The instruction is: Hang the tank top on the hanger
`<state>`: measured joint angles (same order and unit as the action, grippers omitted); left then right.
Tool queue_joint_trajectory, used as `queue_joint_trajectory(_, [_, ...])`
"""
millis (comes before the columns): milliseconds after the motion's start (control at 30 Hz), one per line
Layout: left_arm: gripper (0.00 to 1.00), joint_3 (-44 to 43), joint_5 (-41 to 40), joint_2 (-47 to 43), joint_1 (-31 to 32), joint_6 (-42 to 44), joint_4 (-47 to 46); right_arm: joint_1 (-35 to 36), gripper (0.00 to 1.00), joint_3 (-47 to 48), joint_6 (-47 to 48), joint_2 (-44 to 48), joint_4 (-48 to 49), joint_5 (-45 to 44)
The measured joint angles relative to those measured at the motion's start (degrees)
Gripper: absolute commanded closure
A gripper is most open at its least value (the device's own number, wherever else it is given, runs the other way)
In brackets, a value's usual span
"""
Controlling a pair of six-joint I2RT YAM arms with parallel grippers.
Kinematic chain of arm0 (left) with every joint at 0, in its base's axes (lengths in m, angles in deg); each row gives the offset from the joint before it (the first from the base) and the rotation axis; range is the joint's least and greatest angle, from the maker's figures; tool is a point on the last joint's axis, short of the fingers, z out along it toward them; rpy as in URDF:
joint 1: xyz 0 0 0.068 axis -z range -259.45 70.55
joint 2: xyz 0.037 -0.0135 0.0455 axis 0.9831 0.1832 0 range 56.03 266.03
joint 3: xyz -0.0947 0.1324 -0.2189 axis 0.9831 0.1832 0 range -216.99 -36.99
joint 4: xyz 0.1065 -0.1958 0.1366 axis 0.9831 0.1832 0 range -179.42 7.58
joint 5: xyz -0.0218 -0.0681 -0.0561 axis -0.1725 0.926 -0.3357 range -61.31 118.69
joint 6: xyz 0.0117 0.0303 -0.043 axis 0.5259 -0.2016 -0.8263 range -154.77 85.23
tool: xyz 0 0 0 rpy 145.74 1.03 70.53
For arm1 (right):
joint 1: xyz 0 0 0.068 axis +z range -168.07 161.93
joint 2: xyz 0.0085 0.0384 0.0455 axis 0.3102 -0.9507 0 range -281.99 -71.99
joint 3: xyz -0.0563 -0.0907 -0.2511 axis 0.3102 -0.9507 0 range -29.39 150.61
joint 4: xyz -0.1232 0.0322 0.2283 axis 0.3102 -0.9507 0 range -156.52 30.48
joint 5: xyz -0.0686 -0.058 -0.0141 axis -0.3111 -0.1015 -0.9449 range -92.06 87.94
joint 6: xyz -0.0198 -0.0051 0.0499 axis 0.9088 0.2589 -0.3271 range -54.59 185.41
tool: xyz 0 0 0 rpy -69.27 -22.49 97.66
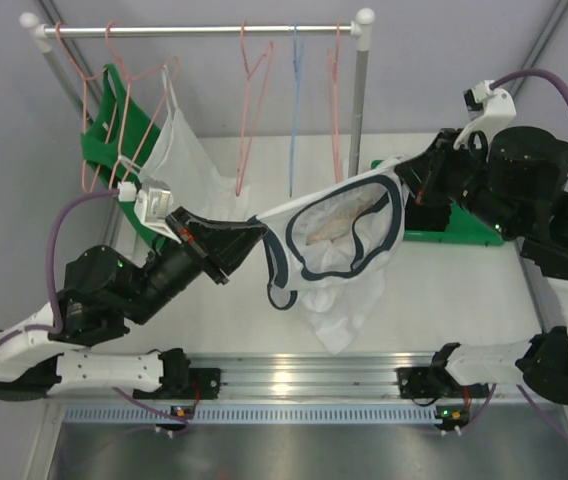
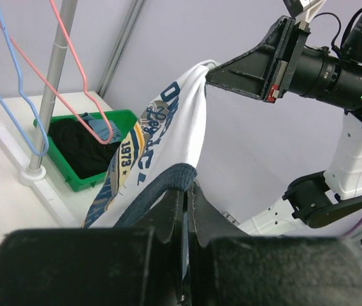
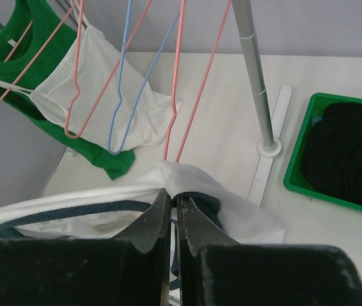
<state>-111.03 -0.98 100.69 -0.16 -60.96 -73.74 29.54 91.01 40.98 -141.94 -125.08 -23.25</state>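
The tank top (image 1: 344,245) hangs stretched in the air between my two grippers, neck opening facing up and hem drooping toward the table. My left gripper (image 1: 261,228) is shut on its navy-trimmed left strap, which shows in the left wrist view (image 2: 181,175). My right gripper (image 1: 401,182) is shut on the right strap; its wrist view shows white cloth and navy trim (image 3: 232,207) at the tips. The printed side shows in the left wrist view (image 2: 149,131). A pink hanger (image 1: 244,140) hangs on the rail just behind the top; another (image 3: 173,76) hangs right ahead of the right gripper.
The rail (image 1: 204,30) also carries a light blue hanger (image 1: 293,110), more pink hangers at the left, a green top (image 1: 104,140) and a plain white top (image 1: 179,150). A green bin (image 1: 454,237) with dark clothes sits under the right arm. The rack post (image 3: 257,76) stands beside it.
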Motion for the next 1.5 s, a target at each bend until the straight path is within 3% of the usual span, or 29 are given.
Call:
queue_joint_trajectory(200, [1.00,-5.79,0.35,3.15,0.00,2.34,2.40,0.00,1.00,-0.11,-0.11,0.22,0.22,0.31])
queue_joint_trajectory(333, [1.00,-4.31,0.28,2.78,0.00,1.29,3.02,0.00,1.00,-11.37,-1.51,5.01,2.71,0.44])
queue_joint_trajectory(500, [1.00,8.98,1.81,-0.92,0.00,-5.73,2.29,0.00,1.00,-33.94,-5.70,12.81,5.66,0.52])
queue_joint_trajectory(633, [1.00,26.16,5.97,-2.99,0.00,-14.34,-0.28,0.00,1.00,-50.80,-9.25,16.39,5.95,0.98])
queue_joint_trajectory(767, [1.00,38.42,9.14,-2.25,-0.76,-20.31,-0.76,0.00,1.00,-57.53,-11.26,15.65,6.54,1.16])
queue_joint_trajectory(900, [1.00,41.77,13.53,-3.34,-9.03,-22.82,-1.40,-0.17,1.00,-58.49,-11.61,10.88,10.93,1.36])
queue_joint_trajectory(1033, [1.00,44.57,22.14,-4.35,-26.49,-23.43,-5.35,-1.05,0.99,-58.45,-11.04,3.02,17.03,2.27])
queue_joint_trajectory(1100, [1.00,45.99,26.99,-2.80,-34.60,-23.17,-6.95,-1.49,0.92,-58.34,-10.64,-1.07,20.11,3.48])
queue_joint_trajectory(1167, [1.00,46.53,31.19,0.20,-39.60,-22.91,-8.52,-1.97,0.75,-57.68,-10.36,-4.52,22.14,4.83])
queue_joint_trajectory(1333, [1.00,47.54,38.45,7.30,-43.23,-21.86,-11.61,-2.95,0.44,-56.59,-9.11,-8.13,26.10,6.71])
queue_joint_trajectory(1500, [1.00,48.02,41.46,7.85,-44.44,-21.49,-12.50,-3.19,0.47,-57.94,-8.57,-3.41,27.43,7.10])
